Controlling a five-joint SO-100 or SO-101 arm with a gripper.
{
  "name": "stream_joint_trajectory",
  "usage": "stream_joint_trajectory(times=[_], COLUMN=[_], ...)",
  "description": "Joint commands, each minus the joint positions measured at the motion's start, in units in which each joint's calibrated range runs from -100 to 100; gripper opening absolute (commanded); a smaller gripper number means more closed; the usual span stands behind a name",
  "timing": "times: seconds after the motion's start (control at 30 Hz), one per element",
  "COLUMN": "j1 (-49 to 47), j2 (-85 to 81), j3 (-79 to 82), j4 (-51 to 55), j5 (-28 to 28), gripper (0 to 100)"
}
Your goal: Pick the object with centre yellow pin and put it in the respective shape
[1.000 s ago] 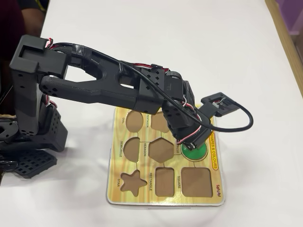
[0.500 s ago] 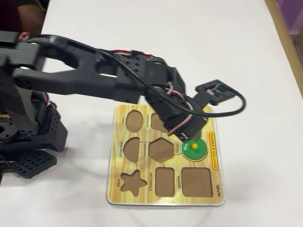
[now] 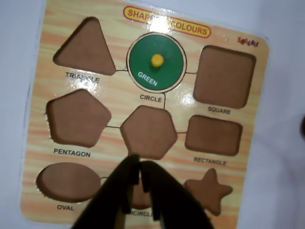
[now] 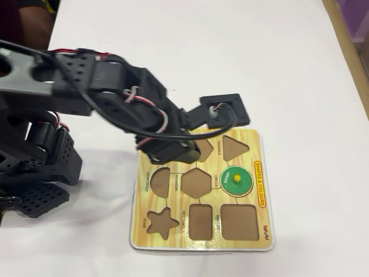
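The green disc with the yellow centre pin [image 3: 156, 62] lies flat in the round recess labelled CIRCLE of the yellow wood-grain board [image 3: 33, 119]. The overhead view shows the disc [image 4: 236, 180] near the right side of the board [image 4: 202, 242]. My gripper [image 3: 138, 164] enters the wrist view from the bottom, its dark fingers pressed together with nothing between them. It hangs above the hexagon and semicircle recesses, well apart from the disc. In the overhead view my wrist covers the board's upper left part and hides the fingertips.
Empty brown recesses surround the disc: triangle [image 3: 86, 47], square [image 3: 224, 76], pentagon [image 3: 76, 117], hexagon [image 3: 148, 131], rectangle [image 3: 213, 135], oval [image 3: 66, 181], star [image 3: 208, 190]. The arm's base [image 4: 40, 161] stands left of the board on a white table. A wooden edge [image 4: 346, 34] runs along the far right.
The gripper has left the disc in the circle recess, risen and pulled back to the left across the board. The disc stays in place.
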State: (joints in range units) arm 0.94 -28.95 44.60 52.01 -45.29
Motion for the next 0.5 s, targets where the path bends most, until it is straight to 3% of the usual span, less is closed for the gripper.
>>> stream_joint_trajectory(times=[0.0,0.17,0.47], j1=[-0.06,-0.06,-0.15], j2=[-12.05,-27.53,-59.58], j3=[8.18,21.22,38.22], j4=[-0.67,-0.67,-0.33], j5=[-4.55,-8.84,-8.58], gripper=[1,1,1])
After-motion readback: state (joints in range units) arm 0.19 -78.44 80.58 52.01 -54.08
